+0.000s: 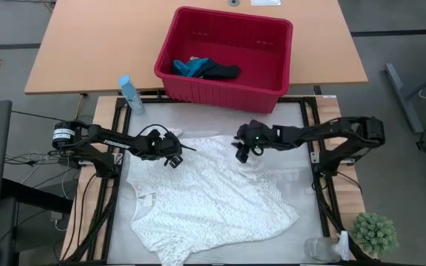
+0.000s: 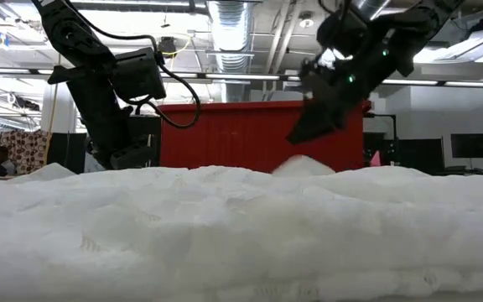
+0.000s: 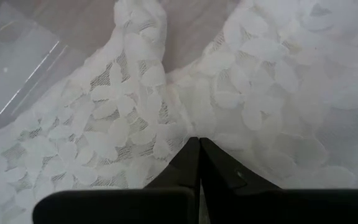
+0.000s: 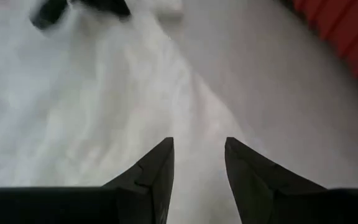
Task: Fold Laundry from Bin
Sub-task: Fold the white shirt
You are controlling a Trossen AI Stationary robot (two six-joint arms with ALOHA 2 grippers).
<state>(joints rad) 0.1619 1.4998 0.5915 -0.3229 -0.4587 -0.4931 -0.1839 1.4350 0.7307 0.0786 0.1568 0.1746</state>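
Across the pale work surface the large white lacy garment is being seen spread out, one sleeve reaching toward the table's far edge. Over its far left shoulder the left gripper is being held low, its two dark fingers pressed together with no gap; the lace lies directly ahead of and under the tips, though whether any fabric is pinched cannot be told. Over the garment's far right corner the right gripper is being held with its fingers partly parted and nothing between them; white cloth is lying just below and ahead of the tips. Behind both arms the red bin is being seen on the wooden table, with the teal-blue piece and the dark piece bunched together inside, touching.
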